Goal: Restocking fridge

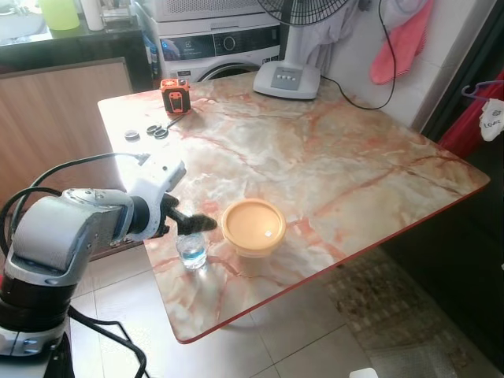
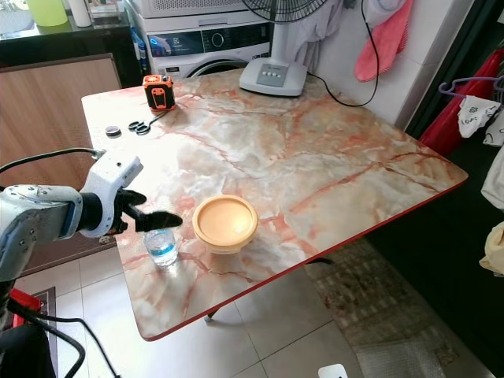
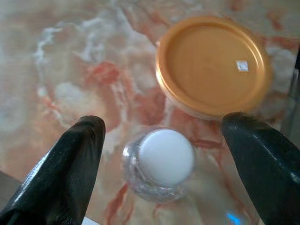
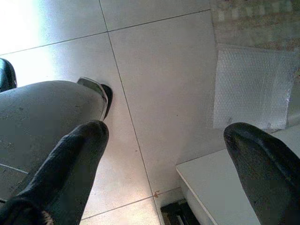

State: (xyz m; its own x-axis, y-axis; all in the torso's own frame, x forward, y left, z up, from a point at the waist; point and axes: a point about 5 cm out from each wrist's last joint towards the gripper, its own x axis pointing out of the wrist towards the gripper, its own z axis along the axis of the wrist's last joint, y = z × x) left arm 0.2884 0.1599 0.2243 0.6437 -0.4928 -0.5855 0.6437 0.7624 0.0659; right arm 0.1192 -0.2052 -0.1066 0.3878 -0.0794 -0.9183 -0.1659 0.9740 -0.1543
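Approach step: left end effector (image 3: 164,154) hovers open above the small clear white-capped plastic bottle (image 1: 191,250) at the marble surface (image 1: 331,157) edge; next, lower and close squarely

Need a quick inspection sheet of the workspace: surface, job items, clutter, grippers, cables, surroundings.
Surface: marble-pattern table, red edge.
Job's things: small water bottle, white cap, upright near the front-left edge; lidded yellow container beside it, apart.
Clutter: orange tape measure, scissors, small dark disc, fan base.
Grippers: left gripper open above the bottle; right gripper open, idle over floor.
Cables: black fan cord; cable along left arm.
Surroundings: washing machine, hanging clothes, tiled floor.
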